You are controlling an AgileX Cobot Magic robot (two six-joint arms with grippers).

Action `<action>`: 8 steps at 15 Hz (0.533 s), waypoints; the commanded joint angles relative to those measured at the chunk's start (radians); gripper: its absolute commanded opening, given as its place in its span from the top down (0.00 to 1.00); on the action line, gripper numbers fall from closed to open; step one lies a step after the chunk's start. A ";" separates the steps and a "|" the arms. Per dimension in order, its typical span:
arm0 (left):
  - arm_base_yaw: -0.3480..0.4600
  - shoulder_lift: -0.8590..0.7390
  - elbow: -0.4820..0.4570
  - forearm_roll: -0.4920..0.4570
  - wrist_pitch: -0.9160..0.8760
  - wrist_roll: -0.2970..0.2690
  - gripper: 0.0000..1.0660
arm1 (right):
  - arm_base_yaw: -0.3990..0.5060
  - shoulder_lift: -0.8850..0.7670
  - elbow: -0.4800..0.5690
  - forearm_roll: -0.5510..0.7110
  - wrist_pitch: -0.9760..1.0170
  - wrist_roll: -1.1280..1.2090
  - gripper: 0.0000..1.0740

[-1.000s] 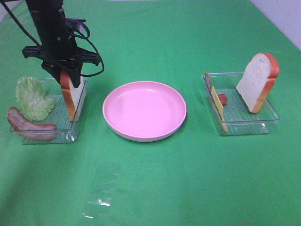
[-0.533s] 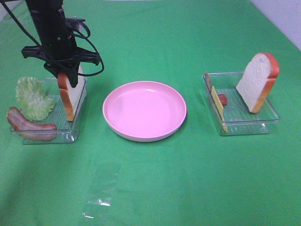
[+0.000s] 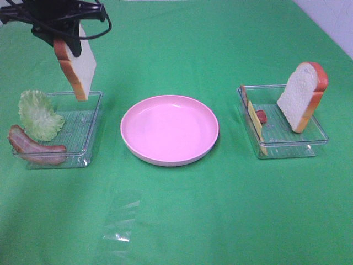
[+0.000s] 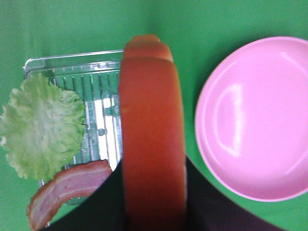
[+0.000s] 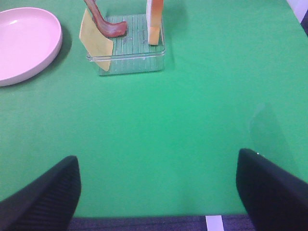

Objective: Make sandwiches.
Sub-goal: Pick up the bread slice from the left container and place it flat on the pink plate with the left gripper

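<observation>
- Bright, even light from above; a soft shadow hugs the round pink plate (image 3: pixel 169 130) on the green cloth (image 3: pixel 220 210).
- White glare streaks the plate's bowl in the left wrist view.
- There the orange-brown crust of the white bread slice (image 4: pixel 152 134) looms close and blurred.

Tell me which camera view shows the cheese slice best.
Right wrist view: the cheese slice shows its broad yellow face, leaning in the clear tray. Exterior high shows it nearly edge-on. Left wrist misses it.

You have a green table (image 3: pixel 231 221) carrying a pink plate (image 3: pixel 169 154) between two trays, left (image 3: pixel 92 118) and right (image 3: pixel 287 146), with clear film (image 3: pixel 118 221) in front.
</observation>
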 commanded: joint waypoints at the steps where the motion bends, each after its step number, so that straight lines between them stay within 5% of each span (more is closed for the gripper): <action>1: -0.004 -0.069 -0.001 -0.115 0.094 0.009 1.00 | 0.000 -0.026 0.002 -0.003 -0.009 0.009 0.22; 4: -0.004 -0.069 0.045 -0.218 0.056 0.052 1.00 | 0.000 -0.026 0.002 -0.003 -0.009 0.009 0.22; 6: -0.004 -0.069 0.260 -0.385 -0.147 0.129 1.00 | 0.000 -0.026 0.002 -0.003 -0.009 0.009 0.22; 8: -0.004 -0.069 0.320 -0.457 -0.236 0.184 1.00 | 0.000 -0.026 0.002 -0.003 -0.009 0.009 0.22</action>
